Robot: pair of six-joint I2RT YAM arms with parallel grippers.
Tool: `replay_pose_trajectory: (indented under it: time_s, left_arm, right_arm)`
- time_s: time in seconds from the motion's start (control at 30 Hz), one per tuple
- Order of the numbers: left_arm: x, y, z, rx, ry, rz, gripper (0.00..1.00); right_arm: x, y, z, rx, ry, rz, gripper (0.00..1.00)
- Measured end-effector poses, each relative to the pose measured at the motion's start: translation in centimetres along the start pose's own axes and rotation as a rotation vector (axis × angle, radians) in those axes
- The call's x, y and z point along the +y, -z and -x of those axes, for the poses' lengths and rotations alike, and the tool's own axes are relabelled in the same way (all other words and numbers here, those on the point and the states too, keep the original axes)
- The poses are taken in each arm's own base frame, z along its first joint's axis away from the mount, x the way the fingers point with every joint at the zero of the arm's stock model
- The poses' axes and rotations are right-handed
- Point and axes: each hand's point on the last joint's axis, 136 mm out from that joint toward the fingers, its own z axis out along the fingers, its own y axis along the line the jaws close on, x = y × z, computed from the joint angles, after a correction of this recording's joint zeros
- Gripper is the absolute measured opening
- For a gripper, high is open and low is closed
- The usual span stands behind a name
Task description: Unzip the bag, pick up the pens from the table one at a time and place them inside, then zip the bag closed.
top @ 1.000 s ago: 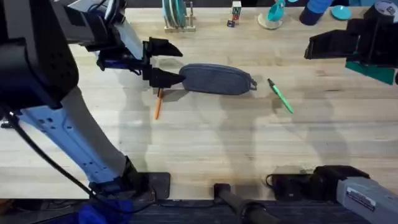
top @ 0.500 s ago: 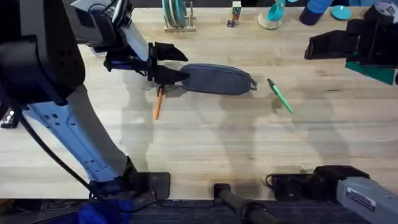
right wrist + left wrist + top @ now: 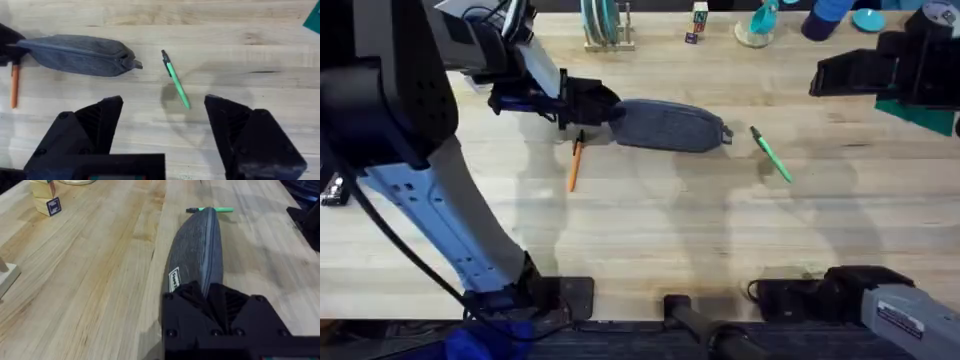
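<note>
Pinching one end of the bag (image 3: pixel 672 126), the left gripper (image 3: pixel 588 105) has its fingers squeezed tight on the cloth. The bag is soft and light, so it may slide or bunch up when pulled. That end looks like a good spot to hold it down. The little pull tab (image 3: pixel 726 135) at the other end looks like the thing to grab for unzipping.

The bag is long, oval and grey-blue, with a zipper line running along its top. It looks zipped shut. It lies on the table (image 3: pixel 650 230), a bit toward 12 o'clock from the middle.

The orange pen (image 3: pixel 574 166) lies at about 7 o'clock from the bag's held end, very near it. The green pen (image 3: pixel 772 154) lies at about 4 o'clock from the tab end, close by. Both are thin, smooth and may roll.

The right gripper (image 3: pixel 165 125) hangs above the table with its fingers spread wide, holding nothing.
</note>
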Motion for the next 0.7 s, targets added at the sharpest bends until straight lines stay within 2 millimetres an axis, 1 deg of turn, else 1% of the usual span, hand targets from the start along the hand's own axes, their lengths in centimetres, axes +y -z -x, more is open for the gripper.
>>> replay_pose_trajectory:
  time_s: [0.43, 0.53, 0.7]
  left_arm:
    - [0.0, 0.0, 0.0, 0.000, -0.003, 0.001, 0.044]
    - [0.0, 0.0, 0.0, 0.000, -0.004, -0.001, 0.044]
    - [-0.1, -0.3, 0.0, 0.002, -0.006, -0.007, 0.044]
  right_arm:
    - [0.0, 0.0, -0.6, 0.024, 0.013, -0.001, 0.997]
    - [0.6, 0.0, -0.7, 0.026, 0.081, 0.036, 0.997]
    - [1.8, 0.1, -0.7, 0.019, 0.251, 0.111, 0.997]
